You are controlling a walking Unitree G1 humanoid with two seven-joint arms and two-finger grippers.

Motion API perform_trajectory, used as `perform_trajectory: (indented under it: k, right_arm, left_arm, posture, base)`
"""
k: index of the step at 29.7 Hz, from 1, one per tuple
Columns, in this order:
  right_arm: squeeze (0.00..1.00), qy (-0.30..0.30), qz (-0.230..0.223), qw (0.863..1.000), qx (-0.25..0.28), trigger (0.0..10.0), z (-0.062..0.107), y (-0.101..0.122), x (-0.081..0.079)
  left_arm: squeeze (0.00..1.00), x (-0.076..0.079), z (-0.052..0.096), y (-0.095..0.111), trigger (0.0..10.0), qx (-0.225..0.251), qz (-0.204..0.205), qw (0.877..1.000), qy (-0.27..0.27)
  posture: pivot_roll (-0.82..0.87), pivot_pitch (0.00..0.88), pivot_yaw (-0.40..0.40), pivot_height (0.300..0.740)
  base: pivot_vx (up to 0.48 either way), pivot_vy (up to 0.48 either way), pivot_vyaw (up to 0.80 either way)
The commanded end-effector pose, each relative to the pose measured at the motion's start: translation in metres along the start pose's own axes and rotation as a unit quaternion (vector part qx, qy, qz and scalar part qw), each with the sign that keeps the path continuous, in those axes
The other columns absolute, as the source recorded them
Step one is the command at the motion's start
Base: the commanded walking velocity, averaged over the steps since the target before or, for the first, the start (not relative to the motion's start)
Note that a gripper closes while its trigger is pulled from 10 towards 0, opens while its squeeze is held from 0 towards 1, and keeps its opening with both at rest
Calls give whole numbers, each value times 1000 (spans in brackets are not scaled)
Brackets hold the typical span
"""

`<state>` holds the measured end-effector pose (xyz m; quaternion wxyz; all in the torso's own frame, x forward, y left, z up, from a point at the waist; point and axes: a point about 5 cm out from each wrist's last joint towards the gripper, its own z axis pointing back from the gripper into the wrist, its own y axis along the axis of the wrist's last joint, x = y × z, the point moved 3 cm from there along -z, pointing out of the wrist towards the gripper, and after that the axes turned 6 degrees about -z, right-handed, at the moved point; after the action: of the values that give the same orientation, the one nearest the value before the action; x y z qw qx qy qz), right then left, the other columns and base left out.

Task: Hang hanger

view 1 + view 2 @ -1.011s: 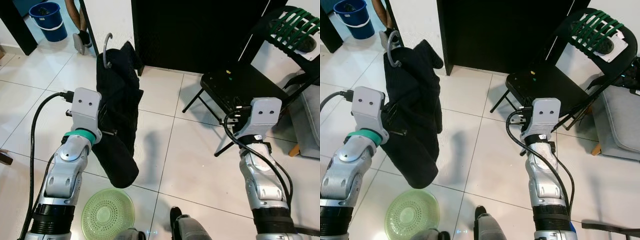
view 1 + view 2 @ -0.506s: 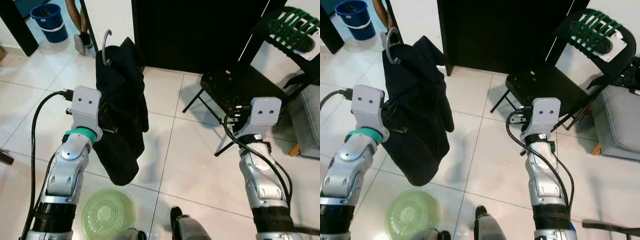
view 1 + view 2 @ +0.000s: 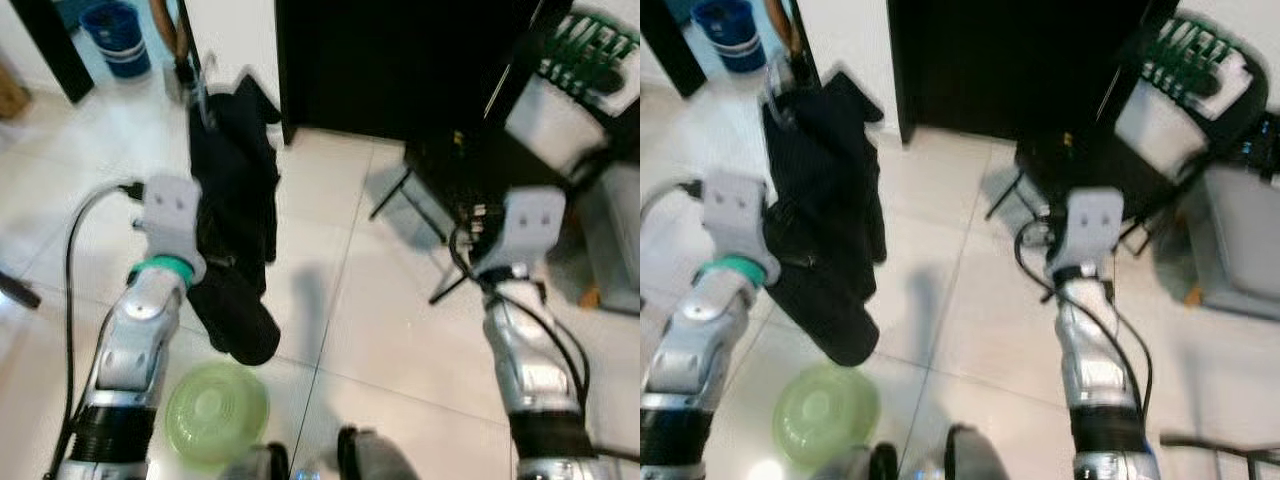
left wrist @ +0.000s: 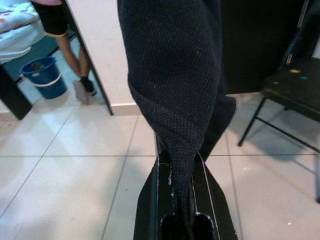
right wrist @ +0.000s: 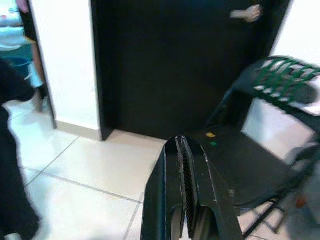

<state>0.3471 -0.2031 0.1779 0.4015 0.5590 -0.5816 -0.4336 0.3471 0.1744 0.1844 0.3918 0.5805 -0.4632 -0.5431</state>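
In the head views, which are blurred, the left arm is raised over a white tiled floor (image 3: 330, 300) and carries a black garment (image 3: 235, 220) on a hanger (image 3: 205, 95), whose grey hook sticks up at the top of the cloth, near a doorway. The garment hangs in front of the left gripper (image 4: 181, 172) and droops down to just above a round green strainer (image 3: 215, 410) lying on the tiles. A blue bucket (image 3: 125, 35) stands past the doorway, next to a person's leg (image 4: 72, 57). The right arm is held up on the other side, in front of a black folding chair (image 3: 1090, 160) with green straps on its back. In the left wrist view the left gripper's two black fingers are clamped on a fold of the garment, which rises between them and covers much of the wall and dark door (image 4: 260, 40) behind. In the right wrist view the right gripper (image 5: 184, 150) has its fingers pressed together on nothing, pointing toward the dark door and the chair seat.
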Motion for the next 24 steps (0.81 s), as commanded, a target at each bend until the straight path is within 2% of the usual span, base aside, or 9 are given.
perform_trajectory:
  k: [1, 15, 19, 24]
  right_arm:
    - [0, -4, -3, 1000, -12, 10000, 5, -8, 1]
    - [0, -5, -3, 1000, -13, 10000, 6, -8, 1]
    - [0, -6, -4, 1000, -12, 10000, 6, -8, 1]
    - [0, -7, -5, 1000, -14, 10000, 7, -9, 2]
  left_arm:
    - [0, -6, 1, 7, 10000, 20, -6, 1000, 12]
    - [0, -7, 0, 7, 10000, 20, -5, 1000, 11]
    - [0, -7, -1, 7, 10000, 21, -4, 1000, 11]
    - [0, 0, -1, 6, 10000, 11, -4, 1000, -2]
  posture:
    - [-63, 91, 56, 740]
    - [-65, 93, 57, 740]
    - [-66, 93, 57, 740]
    - [-67, 94, 58, 740]
  base:
    - [-450, 0, 0]
    - [-456, 0, 0]
    - [-319, 0, 0]
    - [0, 0, 0]
